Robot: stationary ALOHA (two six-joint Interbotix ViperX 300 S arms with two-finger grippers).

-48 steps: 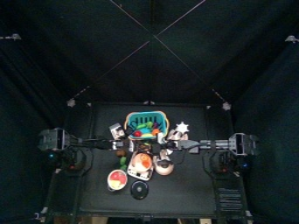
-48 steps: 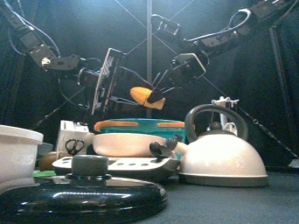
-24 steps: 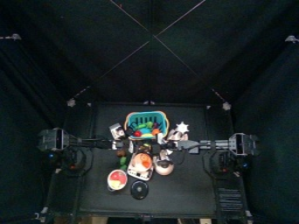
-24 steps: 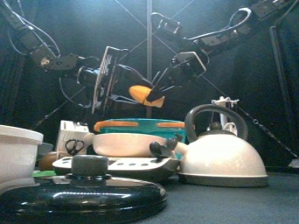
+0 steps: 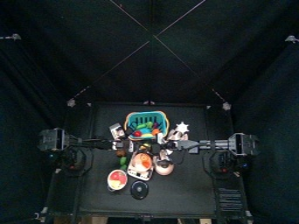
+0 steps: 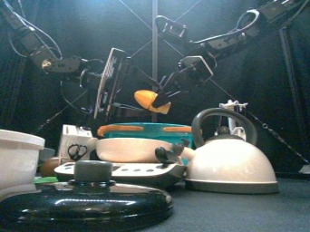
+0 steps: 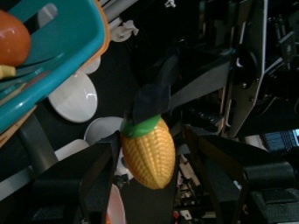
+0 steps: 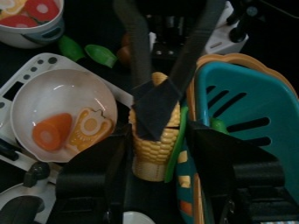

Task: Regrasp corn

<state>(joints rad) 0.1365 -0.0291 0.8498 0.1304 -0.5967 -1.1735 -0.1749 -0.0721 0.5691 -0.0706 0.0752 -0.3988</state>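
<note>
The black surface (image 5: 187, 188) sits in the middle of the top view, small and crowded with kitchen things. In the front view, a big black lid (image 6: 79, 204) lies at the bottom left. A white kettle (image 6: 230, 161) with a dark handle stands at the lower right. Behind them, in the middle, is a teal basket (image 6: 143, 147) with an orange rim. A white bowl (image 6: 18, 159) shows at the left edge.

Two black arms hang above these things. The left end effector (image 6: 111, 86) is in the upper left part of the front view. Its jaws stand wide apart, one on each side of the corn (image 6: 150, 100), and I cannot see them press on it. The right end effector (image 6: 168, 91) reaches in from the upper right. Its two long jaws close on the corn and hold it up in the air.

The corn is yellow with a bit of green at one end. It floats above the basket, near the middle of the front view. In the right wrist view, a white plate (image 8: 59, 109) with pretend food lies below it at the left.
</note>
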